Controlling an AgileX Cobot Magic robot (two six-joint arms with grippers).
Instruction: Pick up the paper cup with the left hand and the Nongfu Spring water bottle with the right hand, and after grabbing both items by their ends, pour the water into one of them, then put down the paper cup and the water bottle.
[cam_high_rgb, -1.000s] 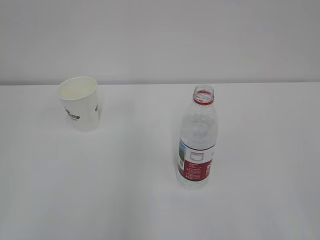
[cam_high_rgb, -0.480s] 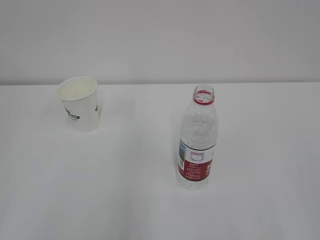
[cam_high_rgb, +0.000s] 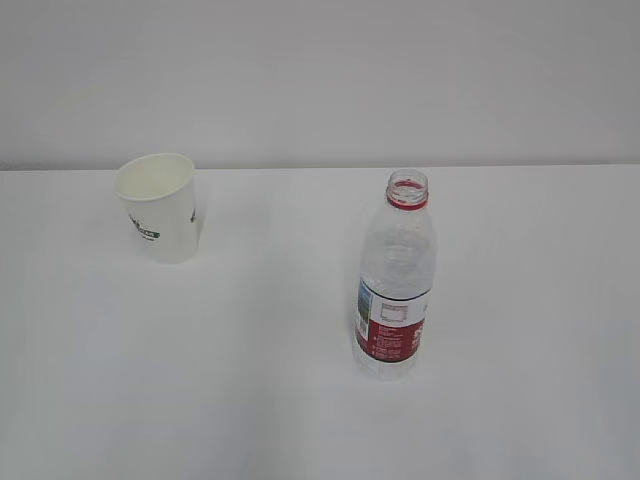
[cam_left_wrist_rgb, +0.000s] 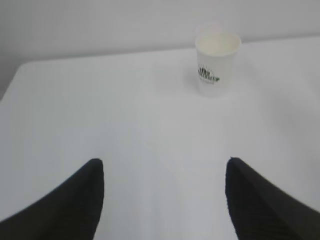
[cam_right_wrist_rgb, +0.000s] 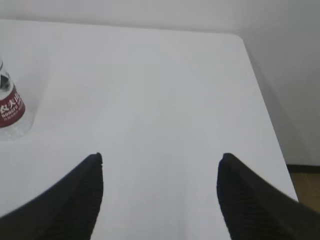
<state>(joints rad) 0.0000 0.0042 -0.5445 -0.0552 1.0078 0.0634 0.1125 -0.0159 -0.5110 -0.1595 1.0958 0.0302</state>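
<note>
The white paper cup (cam_high_rgb: 160, 207) with a dark green logo stands upright at the back left of the table; the left wrist view has the paper cup (cam_left_wrist_rgb: 216, 59) far ahead and to the right. The capless Nongfu Spring water bottle (cam_high_rgb: 394, 280) stands upright right of centre, clear with a red neck ring and red-and-white label. Only the bottle's lower label (cam_right_wrist_rgb: 10, 112) shows at the left edge of the right wrist view. My left gripper (cam_left_wrist_rgb: 164, 162) is open over bare table, holding nothing. My right gripper (cam_right_wrist_rgb: 160, 157) is open too, well right of the bottle. Neither arm appears in the exterior view.
The white table (cam_high_rgb: 250, 380) meets a pale wall at the back. Its right edge and rounded far corner (cam_right_wrist_rgb: 240, 37) show in the right wrist view, with floor (cam_right_wrist_rgb: 305, 182) beyond. The table's far left corner (cam_left_wrist_rgb: 20, 67) shows in the left wrist view.
</note>
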